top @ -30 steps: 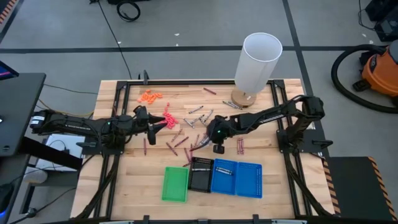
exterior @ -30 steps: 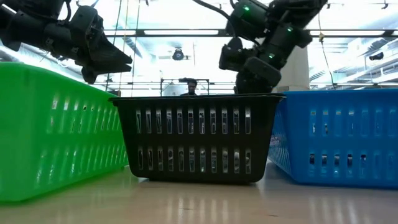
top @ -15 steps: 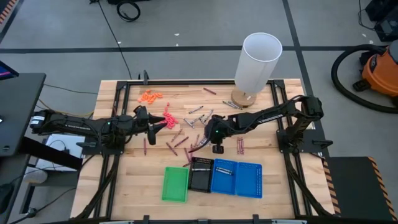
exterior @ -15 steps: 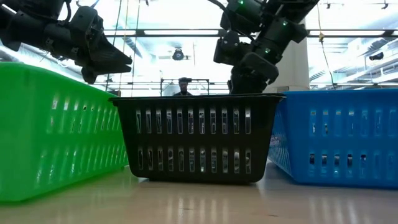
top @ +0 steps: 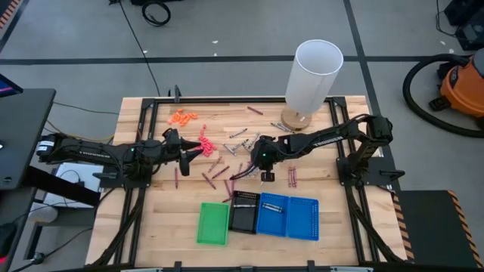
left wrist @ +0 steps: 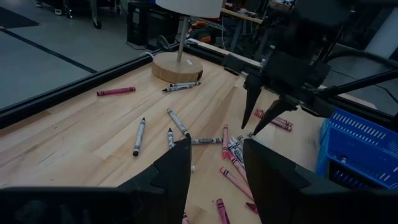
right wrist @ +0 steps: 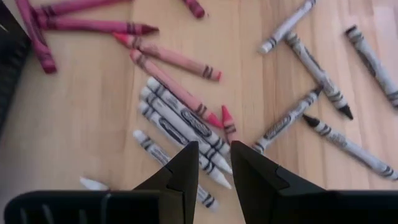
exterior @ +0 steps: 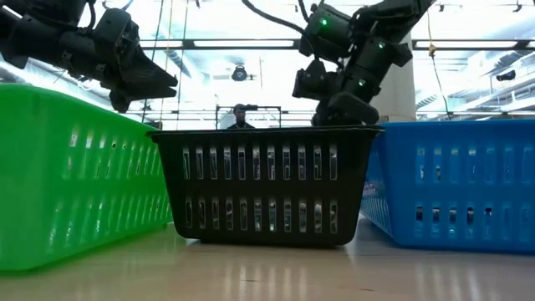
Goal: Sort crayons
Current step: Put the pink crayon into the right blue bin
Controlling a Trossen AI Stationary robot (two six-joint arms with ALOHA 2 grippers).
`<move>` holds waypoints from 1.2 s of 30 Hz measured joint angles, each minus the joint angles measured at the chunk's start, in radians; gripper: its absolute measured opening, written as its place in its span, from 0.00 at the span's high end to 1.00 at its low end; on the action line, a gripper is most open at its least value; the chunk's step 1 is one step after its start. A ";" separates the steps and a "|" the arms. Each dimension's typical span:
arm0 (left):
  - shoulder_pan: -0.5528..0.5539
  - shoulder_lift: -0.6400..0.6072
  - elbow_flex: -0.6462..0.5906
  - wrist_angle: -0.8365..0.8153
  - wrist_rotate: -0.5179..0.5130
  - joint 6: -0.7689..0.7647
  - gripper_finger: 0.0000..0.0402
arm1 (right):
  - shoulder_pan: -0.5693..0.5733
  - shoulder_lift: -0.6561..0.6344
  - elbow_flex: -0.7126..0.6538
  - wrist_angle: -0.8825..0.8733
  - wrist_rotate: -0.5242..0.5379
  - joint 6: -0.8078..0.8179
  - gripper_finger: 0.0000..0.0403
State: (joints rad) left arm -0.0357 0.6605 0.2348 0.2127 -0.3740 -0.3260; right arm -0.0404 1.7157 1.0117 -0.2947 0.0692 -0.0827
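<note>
Many crayons (top: 234, 162) lie loose on the wooden table's middle: silvery grey ones (right wrist: 180, 121), red ones (right wrist: 177, 84) and dark maroon ones (right wrist: 81, 25). My right gripper (left wrist: 249, 130) hangs open just above the grey cluster, fingers slanting down, nothing between them (right wrist: 214, 155). My left gripper (top: 198, 149) waits open at the table's left, raised and pointing toward the crayons (left wrist: 214, 165), touching nothing. In the low view, the right gripper's fingertips are hidden behind the black tray (exterior: 267, 184).
A green tray (top: 212, 224), a black tray (top: 244, 211) and two blue trays (top: 288, 216) stand in a row near the front edge. A tall white cylinder on a round wooden base (top: 314, 75) stands at the back. Tiny orange bits (top: 181, 117) and pink-red bits (top: 206, 142) lie far left.
My right gripper has rolled a little about its own pointing line while staying over the same patch of crayons. The crayons have not moved.
</note>
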 joint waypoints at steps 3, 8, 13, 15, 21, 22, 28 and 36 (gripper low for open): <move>0.000 0.000 0.000 0.000 0.000 0.000 0.61 | -0.019 0.000 -0.031 0.019 -0.001 0.000 0.75; 0.000 0.000 0.000 0.000 0.000 0.000 0.61 | -0.057 0.000 -0.078 0.040 0.002 -0.010 0.75; 0.000 0.000 0.000 0.000 0.000 0.000 0.61 | -0.084 0.000 -0.121 0.105 0.011 -0.041 0.75; 0.000 0.000 0.000 0.000 0.000 0.000 0.61 | -0.093 0.000 -0.134 0.120 0.011 -0.048 0.75; 0.000 0.000 0.000 0.000 0.000 0.000 0.61 | -0.126 0.000 -0.157 0.145 -0.024 -0.052 0.75; 0.000 0.000 0.000 0.000 0.000 0.000 0.61 | -0.130 0.000 -0.161 0.144 -0.032 -0.052 0.75; 0.000 0.000 0.000 0.000 0.000 0.000 0.61 | -0.137 0.000 -0.189 0.159 -0.060 -0.046 0.75; 0.000 0.000 0.000 0.000 0.000 0.003 0.61 | -0.140 -0.001 -0.208 0.175 -0.070 -0.027 0.78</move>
State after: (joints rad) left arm -0.0360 0.6605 0.2348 0.2123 -0.3739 -0.3229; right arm -0.1802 1.7145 0.8034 -0.1192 -0.0010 -0.1100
